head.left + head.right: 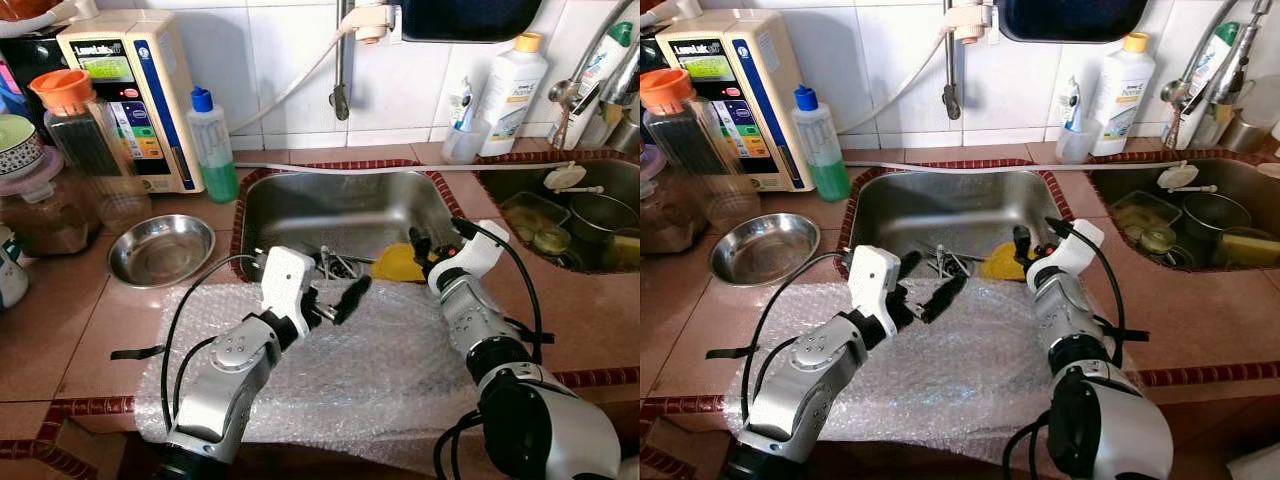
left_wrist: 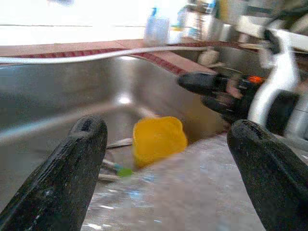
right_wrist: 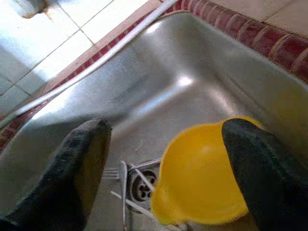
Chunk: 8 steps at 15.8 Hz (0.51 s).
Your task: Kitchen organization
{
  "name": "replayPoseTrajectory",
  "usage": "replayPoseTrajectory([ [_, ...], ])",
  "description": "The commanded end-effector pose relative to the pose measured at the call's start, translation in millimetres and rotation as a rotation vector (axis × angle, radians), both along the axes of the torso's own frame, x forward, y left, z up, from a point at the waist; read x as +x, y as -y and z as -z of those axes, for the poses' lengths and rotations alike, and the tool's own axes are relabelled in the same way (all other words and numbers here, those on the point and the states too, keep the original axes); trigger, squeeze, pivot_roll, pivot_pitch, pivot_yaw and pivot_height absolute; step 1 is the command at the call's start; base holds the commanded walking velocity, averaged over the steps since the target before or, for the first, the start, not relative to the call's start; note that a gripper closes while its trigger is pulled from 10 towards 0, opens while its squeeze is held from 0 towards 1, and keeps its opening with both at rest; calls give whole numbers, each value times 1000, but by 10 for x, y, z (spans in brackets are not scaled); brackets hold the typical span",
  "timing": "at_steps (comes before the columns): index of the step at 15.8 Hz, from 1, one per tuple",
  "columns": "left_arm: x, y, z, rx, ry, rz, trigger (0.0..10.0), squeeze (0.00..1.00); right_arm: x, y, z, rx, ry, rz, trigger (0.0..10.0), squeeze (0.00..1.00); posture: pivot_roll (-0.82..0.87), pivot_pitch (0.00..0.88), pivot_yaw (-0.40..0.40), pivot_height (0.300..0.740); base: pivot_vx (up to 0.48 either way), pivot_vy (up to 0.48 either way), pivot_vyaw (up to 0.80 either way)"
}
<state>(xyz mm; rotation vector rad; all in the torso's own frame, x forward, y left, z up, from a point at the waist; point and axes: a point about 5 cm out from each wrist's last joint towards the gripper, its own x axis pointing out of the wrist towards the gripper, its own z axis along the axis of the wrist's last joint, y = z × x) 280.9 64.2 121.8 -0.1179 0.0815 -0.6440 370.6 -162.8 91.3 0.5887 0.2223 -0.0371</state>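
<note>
A yellow plastic cup (image 1: 398, 263) lies in the steel sink (image 1: 330, 200) at its front right, beside several pieces of cutlery (image 1: 335, 265) around the drain. My right gripper (image 1: 425, 250) hangs open just above the cup, its fingers either side of it in the right wrist view (image 3: 202, 178). My left gripper (image 1: 928, 280) is open and empty over the sink's front edge, pointing toward the cup (image 2: 158, 139). A sheet of bubble wrap (image 1: 390, 370) covers the counter under both arms.
A steel bowl (image 1: 160, 250) sits on the counter at left, behind it a green soap bottle (image 1: 212, 145), a water appliance (image 1: 130, 100) and an orange-lidded jar (image 1: 85, 140). A second sink (image 1: 570, 215) at right holds dishes. A white bottle (image 1: 510, 95) stands at the wall.
</note>
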Motion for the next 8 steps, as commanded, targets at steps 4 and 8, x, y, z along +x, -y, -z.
replayPoseTrajectory([
  [4,279,-337,-103,27,58,-232,10000,1000,-3,-383,-127,-6,126,-204,10000,1000,-6,0,47,740,0,0,0],
  [8,514,-663,-183,71,86,-450,10000,1000,-191,-599,-243,-113,278,-392,10000,1000,-23,0,52,740,0,0,0],
])
